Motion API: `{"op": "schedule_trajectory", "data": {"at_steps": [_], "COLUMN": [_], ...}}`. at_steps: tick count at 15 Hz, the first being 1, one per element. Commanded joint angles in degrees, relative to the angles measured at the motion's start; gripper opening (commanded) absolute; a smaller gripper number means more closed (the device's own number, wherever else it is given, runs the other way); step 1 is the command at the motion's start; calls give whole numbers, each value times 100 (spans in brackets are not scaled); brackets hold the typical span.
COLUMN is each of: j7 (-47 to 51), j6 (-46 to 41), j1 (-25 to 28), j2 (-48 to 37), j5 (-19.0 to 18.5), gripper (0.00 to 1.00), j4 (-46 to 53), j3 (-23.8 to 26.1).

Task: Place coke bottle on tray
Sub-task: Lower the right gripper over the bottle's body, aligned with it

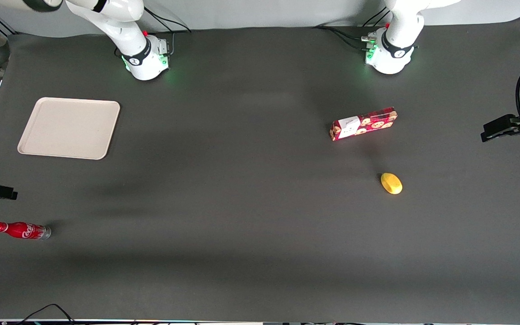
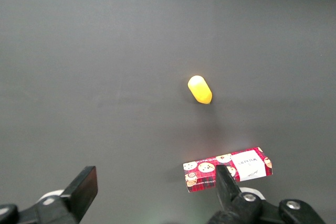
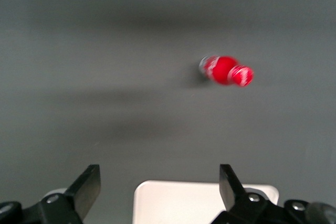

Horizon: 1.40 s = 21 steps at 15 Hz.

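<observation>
The coke bottle (image 1: 21,230), small and red with white script, stands upright on the dark table at the working arm's end, near the front camera. It also shows in the right wrist view (image 3: 226,70). The cream tray (image 1: 69,128) lies flat and bare, farther from the front camera than the bottle; its rim shows in the right wrist view (image 3: 205,203). My right gripper (image 1: 9,193) hangs above the table between tray and bottle, touching neither. In the right wrist view the gripper (image 3: 160,179) is open and empty, its fingers wide apart.
A long red cookie box (image 1: 364,123) and a yellow lemon-like object (image 1: 391,183) lie toward the parked arm's end; both also show in the left wrist view, the box (image 2: 228,168) and the yellow object (image 2: 200,89). A cable (image 1: 48,311) lies at the table's front edge.
</observation>
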Motion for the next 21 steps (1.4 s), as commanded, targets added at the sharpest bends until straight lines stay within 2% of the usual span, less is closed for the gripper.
{"op": "schedule_trajectory", "data": {"at_steps": [1, 8, 15, 21], "j7": [-691, -1139, -1438, -1456], "j6": [388, 1302, 1856, 1893], "j1": [-492, -791, -958, -976], "j2": [879, 1433, 1829, 1935], "j5": [-82, -29, -11, 138], "gripper": [100, 100, 100, 100], "j4": [813, 778, 761, 752], "j3": [171, 215, 215, 215]}}
